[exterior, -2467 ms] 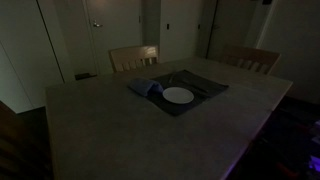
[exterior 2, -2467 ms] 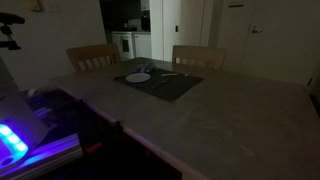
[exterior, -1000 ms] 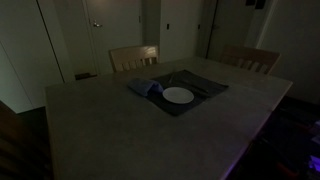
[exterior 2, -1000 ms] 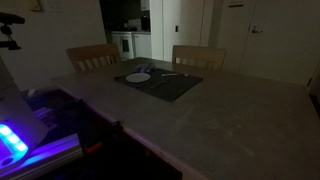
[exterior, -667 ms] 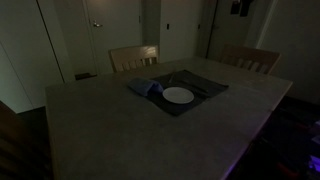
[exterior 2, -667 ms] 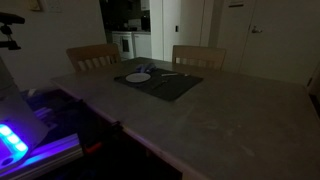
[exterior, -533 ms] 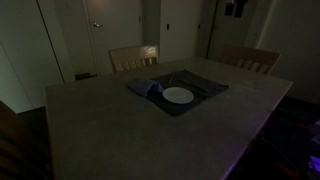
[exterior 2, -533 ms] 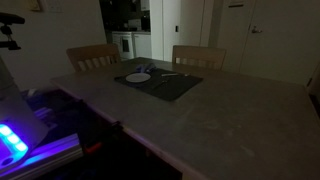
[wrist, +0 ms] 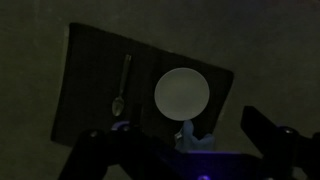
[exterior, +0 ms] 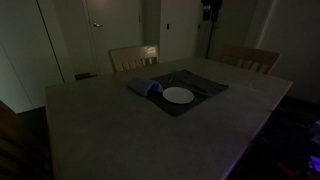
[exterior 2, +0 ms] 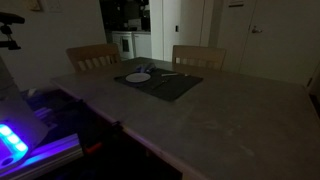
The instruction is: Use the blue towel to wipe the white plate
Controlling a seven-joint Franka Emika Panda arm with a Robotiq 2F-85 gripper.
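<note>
In the wrist view the hand (wrist: 172, 138) appears as two black, blocky fingers (wrist: 272, 136) with angular, stepped outlines, little more than silhouettes in the dim light. In an exterior view the hand (exterior: 210, 10) is only a small dark boxy shape; no markings can be made out.

Smooth white plate (wrist: 182, 95) on matt dark placemat (wrist: 95, 70).

Plate (exterior: 178, 95) on mat (exterior: 207, 88) — towel (exterior: 143, 88) beside it.

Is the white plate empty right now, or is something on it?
Empty: the white plate shows a bare disc; the spoon lies beside it, apart.
</note>
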